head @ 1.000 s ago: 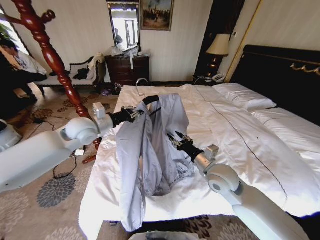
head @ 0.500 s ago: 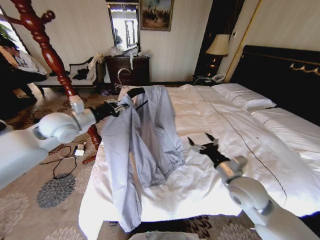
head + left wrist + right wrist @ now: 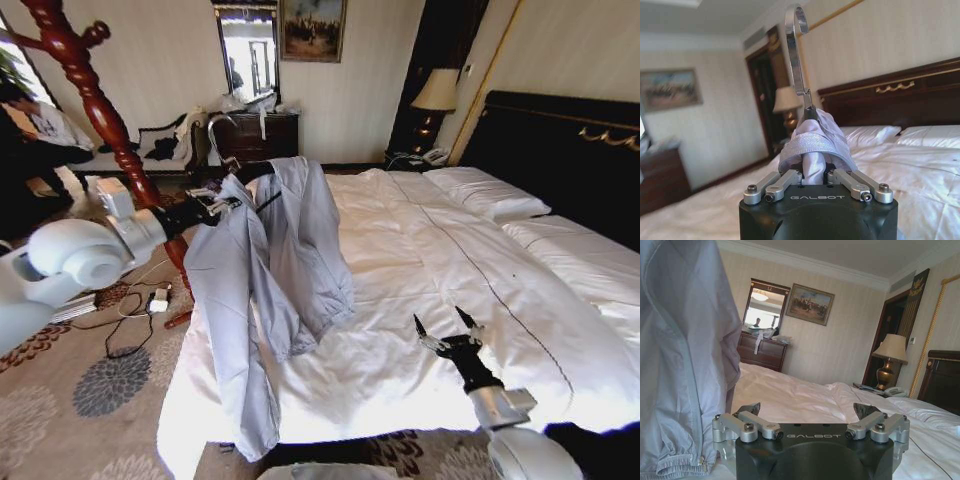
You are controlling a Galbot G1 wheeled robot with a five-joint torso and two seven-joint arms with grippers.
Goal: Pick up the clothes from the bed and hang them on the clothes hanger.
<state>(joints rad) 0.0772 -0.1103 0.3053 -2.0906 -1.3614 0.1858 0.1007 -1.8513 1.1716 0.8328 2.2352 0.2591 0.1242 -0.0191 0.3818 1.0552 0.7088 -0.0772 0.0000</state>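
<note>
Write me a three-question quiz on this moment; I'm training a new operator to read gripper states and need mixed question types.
1. True or false: the right gripper is shut on the jacket.
2. Which gripper holds the hanger? A) left B) right C) neither
3. Fill in: the jacket's lower end hangs over the ____ of the bed.

Key
1. False. Its jaws are open, above the duvet and apart from the jacket.
2. A. The left gripper is shut at the collar, with the hook rising just beyond it, near the coat stand.
3. Edge: the cloth drapes past the mattress side toward the carpet.
</note>
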